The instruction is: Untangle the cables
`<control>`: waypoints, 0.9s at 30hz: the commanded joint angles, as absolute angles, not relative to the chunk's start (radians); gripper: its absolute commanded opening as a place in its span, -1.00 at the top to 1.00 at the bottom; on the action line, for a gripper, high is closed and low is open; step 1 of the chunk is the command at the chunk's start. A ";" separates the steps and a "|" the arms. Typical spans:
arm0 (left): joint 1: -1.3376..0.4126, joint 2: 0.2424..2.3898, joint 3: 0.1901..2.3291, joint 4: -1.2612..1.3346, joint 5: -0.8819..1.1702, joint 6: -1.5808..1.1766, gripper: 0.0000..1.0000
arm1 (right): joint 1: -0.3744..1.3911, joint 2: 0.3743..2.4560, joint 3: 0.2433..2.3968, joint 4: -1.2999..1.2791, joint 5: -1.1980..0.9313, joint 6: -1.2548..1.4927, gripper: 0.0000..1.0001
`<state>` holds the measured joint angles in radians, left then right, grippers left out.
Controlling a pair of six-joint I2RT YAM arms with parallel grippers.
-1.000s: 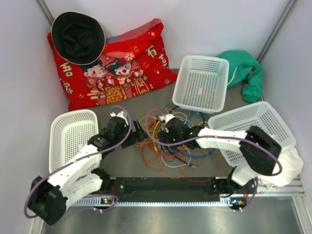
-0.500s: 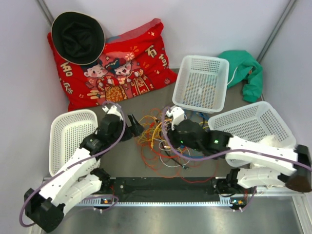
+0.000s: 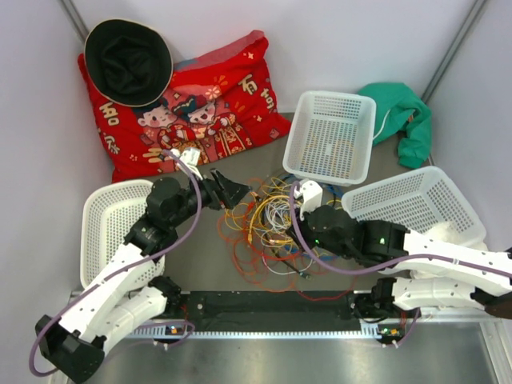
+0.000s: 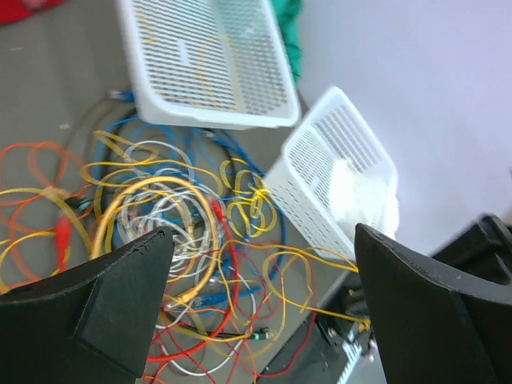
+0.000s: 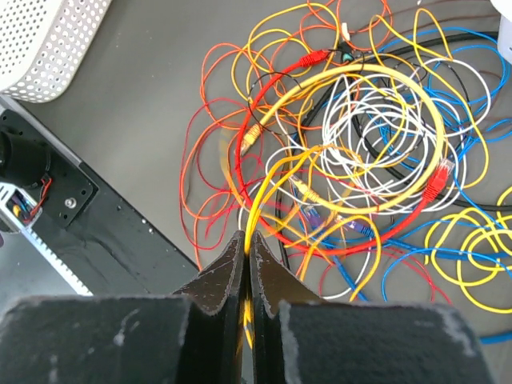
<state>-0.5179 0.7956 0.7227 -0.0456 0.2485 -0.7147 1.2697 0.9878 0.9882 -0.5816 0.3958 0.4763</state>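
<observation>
The cables [image 3: 268, 228] lie in a tangle of yellow, orange, red, white, blue and black loops between the two arms. My right gripper [image 5: 247, 238] is shut on a yellow cable [image 5: 268, 188], which runs up from its tips into the pile [image 5: 360, 136]. In the top view this gripper [image 3: 282, 238] sits at the pile's right edge. My left gripper [image 3: 232, 192] hovers at the pile's upper left, wide open and holding nothing. From the left wrist, the open gripper [image 4: 264, 232] looks down on the cables [image 4: 160, 216].
Three white baskets stand around the pile: one behind it [image 3: 332, 136], one at the right [image 3: 416, 208], one at the left [image 3: 116, 224]. A red cushion [image 3: 192, 112] with a black hat [image 3: 128, 60] lies far left, a green cloth [image 3: 404, 112] far right. The black base rail [image 3: 272, 308] runs along the near edge.
The right gripper has shut on the yellow cable and risen. The left arm has moved toward the far side, its gripper still open.
</observation>
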 commanded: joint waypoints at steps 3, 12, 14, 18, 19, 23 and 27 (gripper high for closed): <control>-0.523 0.883 0.766 0.112 0.561 -0.657 -0.98 | 1.284 0.946 1.042 -0.580 0.396 0.488 1.00; -0.682 1.012 0.726 0.204 0.594 -0.588 -0.98 | 1.284 0.930 1.153 -0.580 0.305 0.480 1.00; -0.715 1.009 0.691 0.294 0.580 -0.558 -0.98 | 1.284 0.928 1.181 -0.581 0.287 0.479 1.00; -0.765 1.009 0.638 0.413 0.542 -0.549 -0.98 | 1.284 0.925 1.206 -0.591 0.270 0.483 1.00; -0.765 1.015 0.637 0.414 0.535 -0.543 -0.98 | 1.284 0.922 1.209 -0.591 0.264 0.488 1.00; -0.769 1.066 0.637 0.475 0.558 -0.569 -0.82 | 1.287 0.907 1.207 -0.584 0.252 0.500 1.00; -0.769 1.124 0.681 0.444 0.584 -0.581 0.94 | 1.284 0.890 1.207 -0.601 0.287 0.499 1.00</control>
<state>-0.7639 1.0840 0.6384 0.3882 0.5621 -0.5838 1.2701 0.9245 1.1656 -0.6006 0.2684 0.4881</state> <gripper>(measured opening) 0.397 0.008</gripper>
